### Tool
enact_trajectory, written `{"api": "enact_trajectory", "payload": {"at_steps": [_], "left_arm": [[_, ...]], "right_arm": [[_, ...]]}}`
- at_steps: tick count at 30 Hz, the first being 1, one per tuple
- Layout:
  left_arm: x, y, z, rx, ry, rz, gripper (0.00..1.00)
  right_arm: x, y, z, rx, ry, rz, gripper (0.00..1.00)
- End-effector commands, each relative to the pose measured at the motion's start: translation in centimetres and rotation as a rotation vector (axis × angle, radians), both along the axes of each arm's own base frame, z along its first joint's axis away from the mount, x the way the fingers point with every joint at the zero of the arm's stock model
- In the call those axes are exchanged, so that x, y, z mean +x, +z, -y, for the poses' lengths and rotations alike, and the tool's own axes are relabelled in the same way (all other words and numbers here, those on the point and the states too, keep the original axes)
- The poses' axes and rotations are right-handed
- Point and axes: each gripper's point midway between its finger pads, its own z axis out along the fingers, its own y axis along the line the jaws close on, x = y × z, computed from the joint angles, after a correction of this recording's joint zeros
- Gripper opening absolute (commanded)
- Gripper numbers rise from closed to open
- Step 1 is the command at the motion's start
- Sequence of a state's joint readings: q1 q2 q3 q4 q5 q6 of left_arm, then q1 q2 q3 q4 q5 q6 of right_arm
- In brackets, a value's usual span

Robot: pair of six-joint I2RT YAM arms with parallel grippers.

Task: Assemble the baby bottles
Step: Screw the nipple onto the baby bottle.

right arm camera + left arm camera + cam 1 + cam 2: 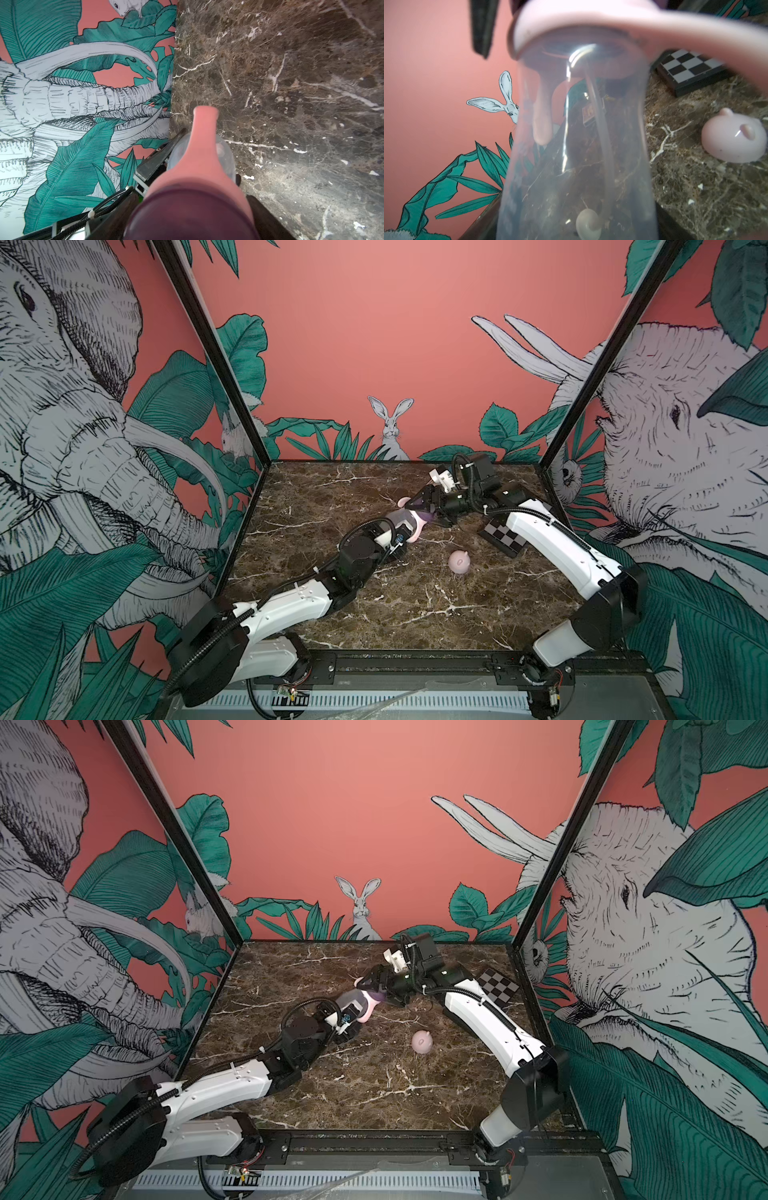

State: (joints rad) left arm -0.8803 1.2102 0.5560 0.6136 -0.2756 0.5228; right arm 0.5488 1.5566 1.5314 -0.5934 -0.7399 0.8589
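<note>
nearest me, the pink dome cap (pixel 459 562) with ears sits alone on the marble table (pixel 415 614), open side down, well apart from everything else. not fitted yet. past it the left gripper (pixel 397 531) is clamped on the clear bottle (pixel 400 515), which looks lifted and tilted, neck toward the right arm. in the left wrist view the straw (pixel 600 124) hangs inside the bottle and the pink collar ring (pixel 591 18) is on the neck. farther back the right gripper (pixel 428 509) is around the purple nipple (pixel 187 214), dark jaws either side of it. can't tell if they pinch it or stand just clear. checkered board (pixel 503 537) sits beyond, by the right arm, not involved.

risks:
- if the ring is only part threaded, pulling the right gripper off could drag the nipple or cock the ring.
- the soft nipple may fold if squeezed while twisting.
- the smooth, waisted bottle could spin in the left grip under torque.
- the rounded cap may squirt out of the jaws on pickup.
</note>
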Motion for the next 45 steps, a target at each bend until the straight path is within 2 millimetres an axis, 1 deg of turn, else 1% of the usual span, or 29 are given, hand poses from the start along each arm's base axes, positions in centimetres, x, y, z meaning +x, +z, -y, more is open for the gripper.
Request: {"api": "enact_trajectory", "payload": {"at_steps": [1, 5, 9, 12, 17, 19, 24, 27, 29, 32, 34, 37, 40, 45], "left_arm": [[-0.5, 4.7, 1.3, -0.132, -0.067, 0.087, 0.32], [-0.2, 4.4, 1.3, -0.138, -0.07, 0.062, 0.3], [-0.1, 4.3, 1.0, -0.161, -0.07, 0.047, 0.29], [0.0, 4.2, 1.0, -0.158, -0.069, 0.035, 0.26], [0.1, 3.8, 0.7, -0.175, -0.076, 0.006, 0.26], [0.0, 3.7, 0.6, -0.184, -0.094, -0.01, 0.26], [-0.8, 3.7, 0.5, -0.232, -0.202, -0.103, 0.27], [-1.9, 3.2, 1.3, -0.208, -0.278, -0.155, 0.27], [-2.5, 3.2, 1.8, -0.208, -0.317, -0.185, 0.27], [-3.2, 3.5, 2.1, -0.22, -0.358, -0.207, 0.27], [-3.6, 3.7, 2.3, -0.229, -0.379, -0.216, 0.27], [-3.9, 3.8, 2.6, -0.237, -0.404, -0.235, 0.27], [-4.0, 3.5, 3.2, -0.225, -0.431, -0.267, 0.27], [-4.0, 3.6, 3.5, -0.239, -0.442, -0.274, 0.26]], "right_arm": [[-1.5, 3.0, -0.1, 0.021, 0.075, 0.08, 0.8], [-2.0, 3.6, 0.5, -0.008, 0.101, 0.113, 0.81], [-2.3, 3.5, 1.4, -0.062, 0.108, 0.142, 0.82], [-2.2, 3.4, 2.2, -0.105, 0.106, 0.173, 0.82], [-2.4, 4.6, 3.8, -0.155, 0.123, 0.264, 0.86], [-2.9, 5.0, 4.3, -0.176, 0.16, 0.293, 0.87], [-4.2, 4.8, 6.6, -0.329, 0.273, 0.391, 0.88], [-4.9, 5.0, 6.9, -0.354, 0.355, 0.451, 0.88], [-5.4, 5.2, 6.7, -0.343, 0.413, 0.485, 0.88], [-5.3, 5.0, 6.7, -0.352, 0.46, 0.527, 0.9], [-4.7, 4.9, 6.6, -0.369, 0.46, 0.552, 0.91], [-4.2, 5.1, 6.1, -0.354, 0.467, 0.567, 0.92], [-3.4, 4.0, 5.3, -0.348, 0.488, 0.54, 0.92], [-2.8, 3.9, 4.5, -0.314, 0.496, 0.538, 0.9]]}}
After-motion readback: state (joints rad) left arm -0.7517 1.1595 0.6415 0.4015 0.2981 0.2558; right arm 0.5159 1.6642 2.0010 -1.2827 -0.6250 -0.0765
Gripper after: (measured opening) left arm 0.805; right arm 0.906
